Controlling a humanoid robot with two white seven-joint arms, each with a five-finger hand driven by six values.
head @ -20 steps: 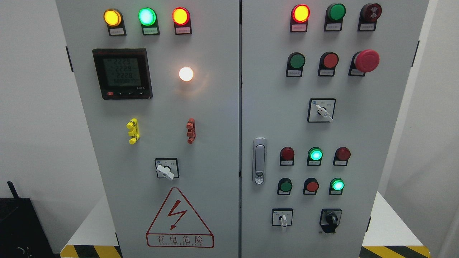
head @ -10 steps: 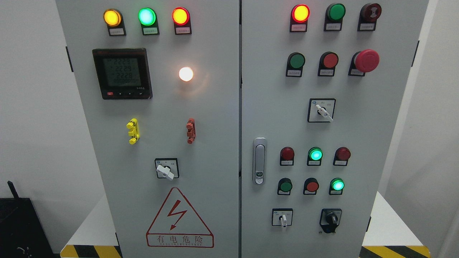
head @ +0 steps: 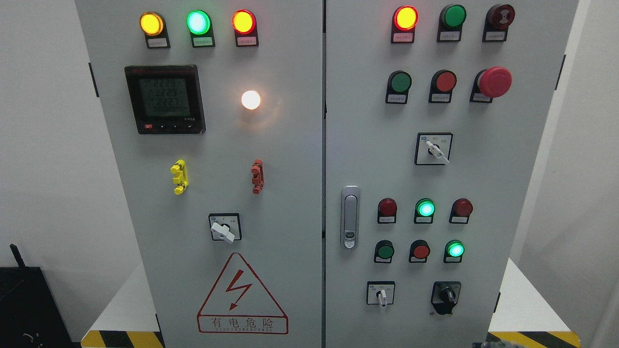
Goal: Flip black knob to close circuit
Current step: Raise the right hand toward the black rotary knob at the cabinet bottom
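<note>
The black knob [head: 446, 295] sits low on the right door, handle pointing down; only the top edge of one hand shows, so the hands' state cannot be told.

The small black rotary knob [head: 446, 294] on a black square plate sits low on the grey cabinet's right door, its handle pointing straight down.

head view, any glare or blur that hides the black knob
Head view: sharp and evenly lit; the black knob is clear. The white lamp blooms onto the left door; small label print is unreadable.
</note>
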